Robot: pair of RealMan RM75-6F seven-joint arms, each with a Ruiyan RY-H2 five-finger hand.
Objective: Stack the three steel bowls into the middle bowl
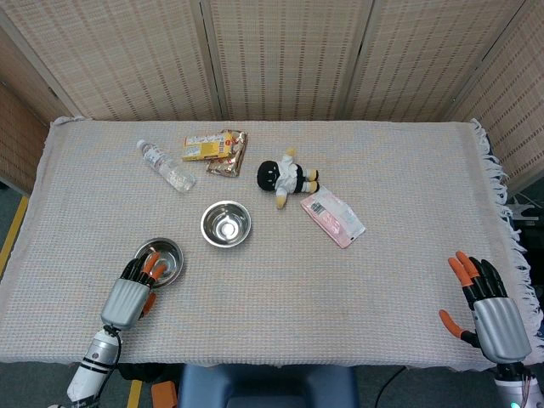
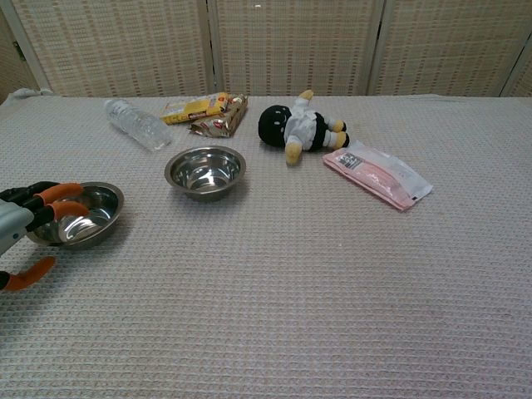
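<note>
Two steel bowls show. One (image 1: pixel 225 223) (image 2: pixel 205 170) stands mid-table. The other (image 1: pixel 161 257) (image 2: pixel 81 218) sits to its front left. My left hand (image 1: pixel 132 291) (image 2: pixel 23 226) is at this left bowl's near rim, with its orange-tipped fingers (image 1: pixel 150 263) spread and reaching over the rim into the bowl. Its thumb stays out on the cloth, and nothing is gripped. My right hand (image 1: pixel 491 316) hovers open at the table's front right corner, far from both bowls. It appears only in the head view.
At the back lie a plastic water bottle (image 1: pixel 166 166), two snack packets (image 1: pixel 216 150), a black-and-white plush doll (image 1: pixel 286 177) and a pink packet (image 1: pixel 332 218). A woven cloth (image 1: pixel 382 178) covers the table, fringed on its right edge.
</note>
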